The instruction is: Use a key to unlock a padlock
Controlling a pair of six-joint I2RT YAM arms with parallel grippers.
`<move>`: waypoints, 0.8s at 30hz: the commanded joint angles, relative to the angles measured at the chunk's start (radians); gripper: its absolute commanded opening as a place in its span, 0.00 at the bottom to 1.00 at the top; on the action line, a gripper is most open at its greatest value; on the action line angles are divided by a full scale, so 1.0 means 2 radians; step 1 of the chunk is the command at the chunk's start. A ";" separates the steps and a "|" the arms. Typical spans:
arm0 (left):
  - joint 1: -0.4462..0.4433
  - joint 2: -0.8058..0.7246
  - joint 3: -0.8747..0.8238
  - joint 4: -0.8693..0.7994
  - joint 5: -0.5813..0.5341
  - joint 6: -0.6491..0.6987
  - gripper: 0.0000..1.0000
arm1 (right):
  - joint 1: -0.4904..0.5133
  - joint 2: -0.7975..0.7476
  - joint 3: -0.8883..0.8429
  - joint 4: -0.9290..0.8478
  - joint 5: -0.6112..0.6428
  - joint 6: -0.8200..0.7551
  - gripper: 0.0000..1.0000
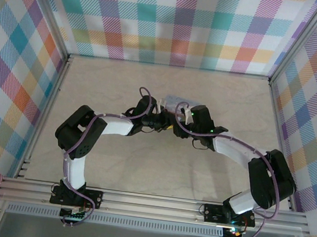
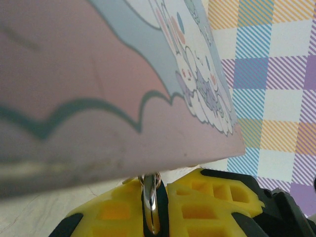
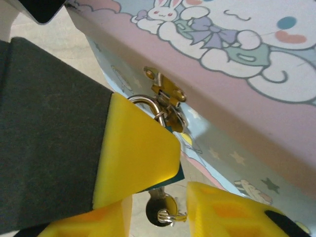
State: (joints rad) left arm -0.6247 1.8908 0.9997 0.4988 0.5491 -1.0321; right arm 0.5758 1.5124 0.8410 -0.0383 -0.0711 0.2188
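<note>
left gripper (image 2: 154, 201) pinching padlock (image 3: 139, 99) | right gripper (image 3: 164, 210) part-open, straddling key (image 3: 160, 211) (bow hangs lower centre); stem points up-frame

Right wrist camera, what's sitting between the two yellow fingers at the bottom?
A small silver key, just below the padlock, sits between the fingers; the right wrist view shows it.

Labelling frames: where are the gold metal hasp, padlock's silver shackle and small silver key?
gold metal hasp (image 3: 167, 91), right wrist view, hinged plate.
padlock's silver shackle (image 3: 142, 98), right wrist view, loop top.
small silver key (image 3: 157, 208), right wrist view, round head.
</note>
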 commanded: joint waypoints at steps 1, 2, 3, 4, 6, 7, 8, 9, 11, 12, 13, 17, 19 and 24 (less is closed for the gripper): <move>-0.002 -0.025 0.015 0.017 0.019 -0.003 0.00 | 0.003 0.007 0.017 -0.002 0.005 -0.012 0.32; -0.002 -0.026 0.014 0.017 0.019 -0.004 0.00 | 0.004 0.009 0.019 -0.006 0.006 -0.015 0.30; -0.002 -0.026 0.014 0.017 0.019 -0.004 0.00 | 0.004 0.010 0.020 -0.009 0.006 -0.016 0.29; -0.001 -0.026 0.014 0.017 0.019 -0.003 0.00 | 0.004 0.010 0.020 -0.010 0.006 -0.017 0.26; -0.001 -0.026 0.013 0.018 0.019 -0.003 0.00 | 0.004 0.008 0.019 -0.010 0.003 -0.019 0.18; -0.001 -0.026 0.011 0.018 0.019 -0.003 0.00 | 0.004 0.008 0.019 -0.011 0.002 -0.020 0.15; -0.001 -0.026 0.011 0.018 0.018 -0.003 0.00 | 0.004 0.008 0.018 -0.012 0.001 -0.020 0.12; -0.001 -0.025 0.010 0.019 0.019 -0.003 0.00 | 0.004 0.010 0.020 -0.013 -0.002 -0.021 0.08; -0.001 -0.025 0.009 0.020 0.019 -0.004 0.00 | 0.004 0.012 0.020 -0.014 -0.007 -0.021 0.03; -0.001 -0.025 0.008 0.021 0.020 -0.003 0.00 | 0.005 0.013 0.019 -0.014 -0.007 -0.021 0.03; -0.001 -0.026 0.007 0.021 0.019 -0.003 0.00 | 0.004 0.013 0.019 -0.012 -0.007 -0.020 0.04; -0.001 -0.027 0.003 0.019 0.018 -0.002 0.00 | 0.005 0.009 0.016 -0.009 0.002 -0.015 0.21; -0.001 -0.025 -0.001 0.018 0.016 -0.001 0.00 | 0.005 0.008 0.014 -0.008 0.003 -0.011 0.28; -0.001 -0.016 -0.011 0.001 0.007 0.016 0.01 | 0.005 0.004 -0.004 0.000 -0.002 0.005 0.33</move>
State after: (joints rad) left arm -0.6209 1.8870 0.9951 0.4850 0.5480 -1.0271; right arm 0.5797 1.5234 0.8539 -0.0669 -0.0677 0.2016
